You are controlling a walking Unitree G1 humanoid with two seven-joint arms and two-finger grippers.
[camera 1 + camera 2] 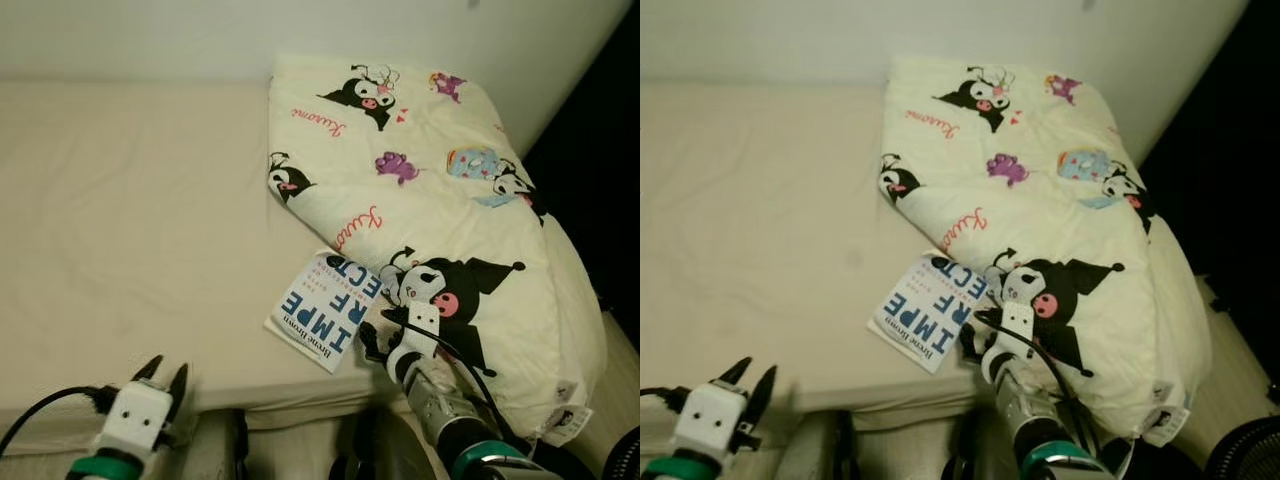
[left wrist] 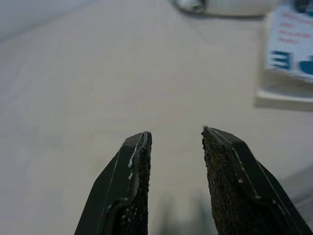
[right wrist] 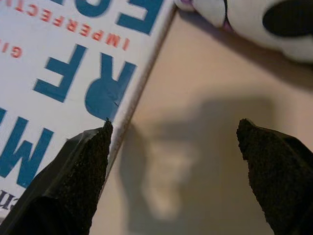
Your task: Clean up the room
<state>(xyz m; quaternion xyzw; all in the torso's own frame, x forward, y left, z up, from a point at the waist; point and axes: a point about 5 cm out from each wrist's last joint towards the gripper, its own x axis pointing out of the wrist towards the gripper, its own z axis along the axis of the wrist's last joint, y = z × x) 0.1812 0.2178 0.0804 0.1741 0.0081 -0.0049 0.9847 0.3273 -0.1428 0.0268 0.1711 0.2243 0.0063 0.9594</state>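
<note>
Right gripper (image 3: 173,142) fingers spread wide beside book (image 1: 325,310); left gripper (image 2: 176,142) fingers parted — empty.

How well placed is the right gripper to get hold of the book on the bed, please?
Probably well: the right gripper is open at the edge of the book, with bare mattress beneath and nothing between them.

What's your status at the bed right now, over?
Right hand open, at the book edge nearest the blanket. Left hand open, raised at the mattress front. Blanket corner overlaps the book.
</note>
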